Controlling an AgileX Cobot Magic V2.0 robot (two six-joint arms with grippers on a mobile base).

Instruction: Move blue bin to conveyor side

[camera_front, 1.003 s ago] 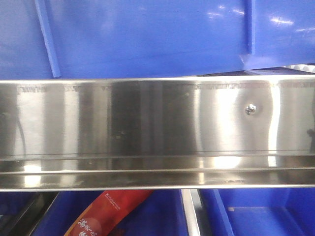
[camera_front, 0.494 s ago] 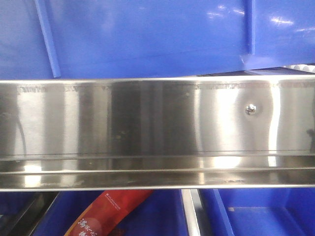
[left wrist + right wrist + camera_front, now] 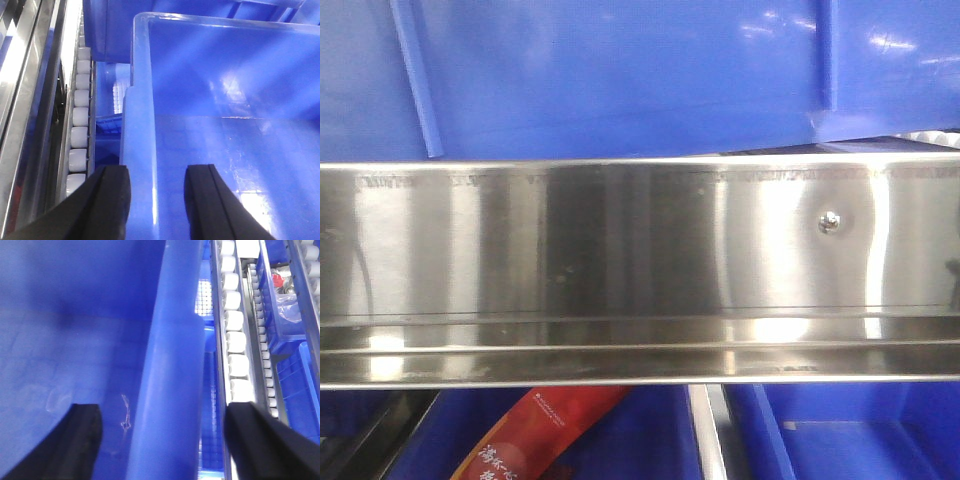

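Between the spread fingers of my left end effector (image 3: pixel 156 170) sits the left wall of the blue bin (image 3: pixel 225 75), unpinched; my right end effector (image 3: pixel 162 409) straddles the opposite wall, equally spread. Over the last second the bin has not shifted above the steel shelf rail (image 3: pixel 620 240), so I judge the lift hasn't begun; the conveyor side is in view.

Large glossy blue plastic rectangular crate (image 3: pixel 620 70), smooth walls ribbed by thin vertical strips, thick rolled rim, set upright, seen just above the shiny steel shelf rail (image 3: pixel 640 250)
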